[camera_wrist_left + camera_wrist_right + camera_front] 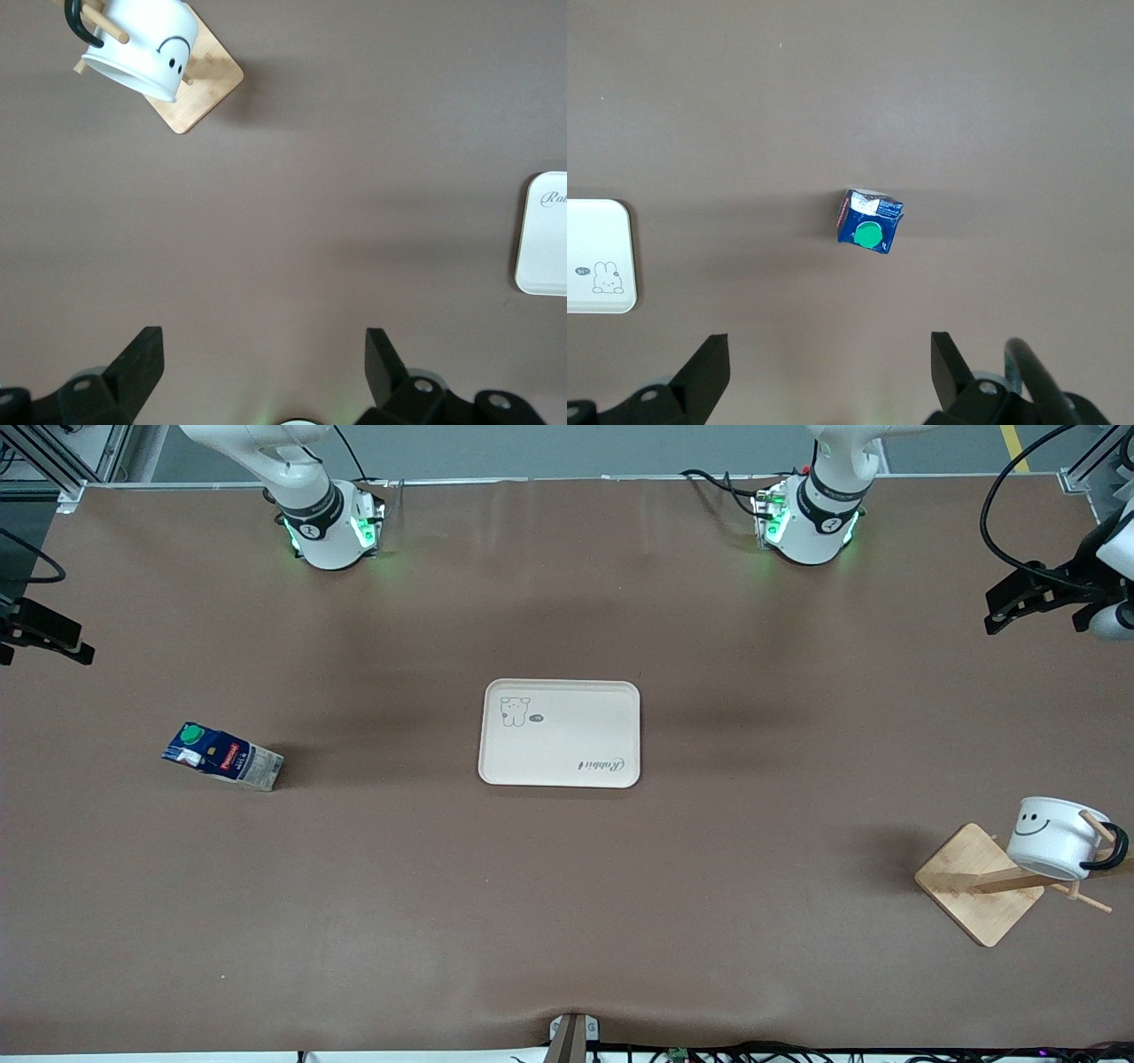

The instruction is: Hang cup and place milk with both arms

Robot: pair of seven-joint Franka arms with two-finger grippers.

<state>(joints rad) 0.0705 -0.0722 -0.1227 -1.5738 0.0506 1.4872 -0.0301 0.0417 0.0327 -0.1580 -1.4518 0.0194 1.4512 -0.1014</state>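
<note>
Tray (560,735) reads "Rabbit"; milk (223,756) stands alone, cup (1056,838) hangs on rack (982,895). Left gripper (264,359) and right gripper (830,359) gape wide, empty.

cup (1054,837): glossy white | rack (979,884): pale wood | tray (560,733): matt cream | table (567,921): matt brown
</note>
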